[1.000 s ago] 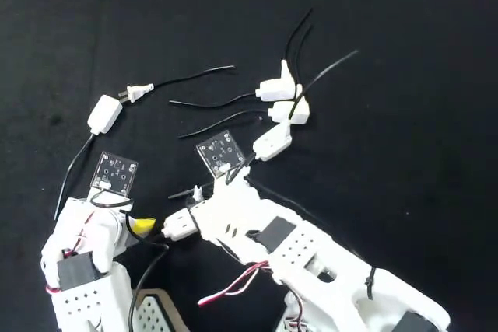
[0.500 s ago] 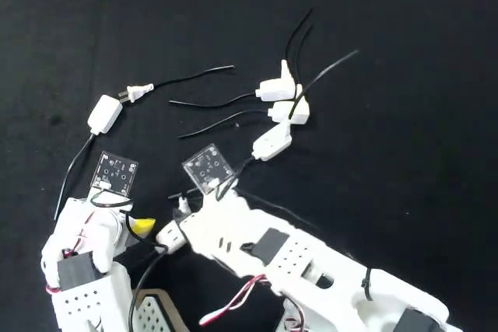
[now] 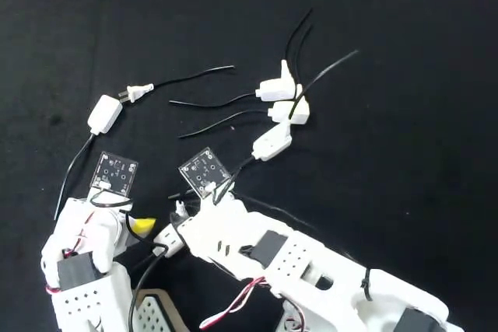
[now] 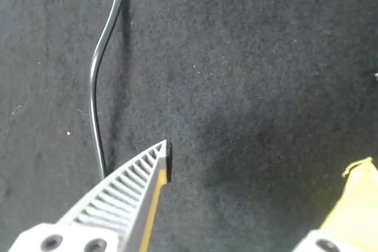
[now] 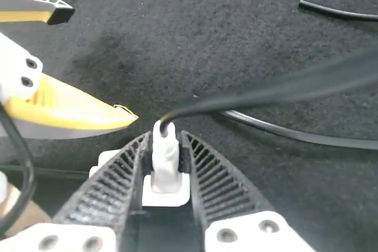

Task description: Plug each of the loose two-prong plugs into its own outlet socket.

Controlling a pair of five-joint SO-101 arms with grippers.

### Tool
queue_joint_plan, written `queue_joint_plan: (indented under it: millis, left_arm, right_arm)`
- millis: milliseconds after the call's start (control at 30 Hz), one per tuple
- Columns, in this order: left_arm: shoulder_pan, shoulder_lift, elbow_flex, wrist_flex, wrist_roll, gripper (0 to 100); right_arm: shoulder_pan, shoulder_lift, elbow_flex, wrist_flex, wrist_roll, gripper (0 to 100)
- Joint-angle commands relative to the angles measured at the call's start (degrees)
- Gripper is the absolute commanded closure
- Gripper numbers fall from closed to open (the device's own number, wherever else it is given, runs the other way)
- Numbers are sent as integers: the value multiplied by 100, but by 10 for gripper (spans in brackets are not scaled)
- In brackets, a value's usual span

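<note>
I have the right gripper (image 5: 165, 137) clamped on a white connector (image 5: 166, 169), with its black cord (image 5: 266, 95) running out of the end that faces away from the wrist; no prongs show, so I cannot tell whether it is a plug or a socket piece. It sits at the near-left part of the table (image 3: 405, 114), just beside the left gripper (image 4: 266, 157); that one's jaws stand wide apart with nothing between them, only black cloth beneath.

Farther out on the left, 1 two-prong plug (image 3: 136, 92) lies loose with its prongs aimed at a white outlet socket (image 3: 104, 114); the 2 are near each other but apart, so that pair is plainly not joined. Toward the middle, 3 white pieces (image 3: 289, 110) lie close together with their cords fanning out; I cannot tell whether any of them is seated in another.

My judgement is that the task is far from finished. The connector in hand is already at or in another white piece, held up along with it; the plug by the socket on the left is untouched; the middle group needs a closer look before I count any of it as done. With the left jaws open right beside the held connector, I read this step as joining it to its partner.
</note>
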Motion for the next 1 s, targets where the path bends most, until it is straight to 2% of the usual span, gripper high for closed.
queue_joint_plan:
  millis: [0,100,267,400,467,600,767,967]
  left_arm:
    - [48,-35,-400,-97,527,554]
    - [92,-35,-875,-97,1187,554]
    - [549,-35,-1789,-88,2198,554]
    - [1552,-35,-2255,-97,3059,554]
    - [2141,-35,-2299,-105,3235,554]
    - [2853,-35,-2229,0,3095,554]
    - [2844,-35,-2202,677,2453,554]
    - [2756,-35,-2062,721,1758,554]
  right_arm:
    - [-149,-31,-31,9,53,983]
    - [-149,-31,-31,18,35,983]
    - [-149,-48,-31,18,35,983]
    - [-149,-40,-31,18,44,983]
    - [-149,-48,-31,18,44,983]
    - [-149,-48,-31,0,44,983]
    - [-149,-48,-31,-18,44,983]
    - [-149,-57,-31,-18,53,983]
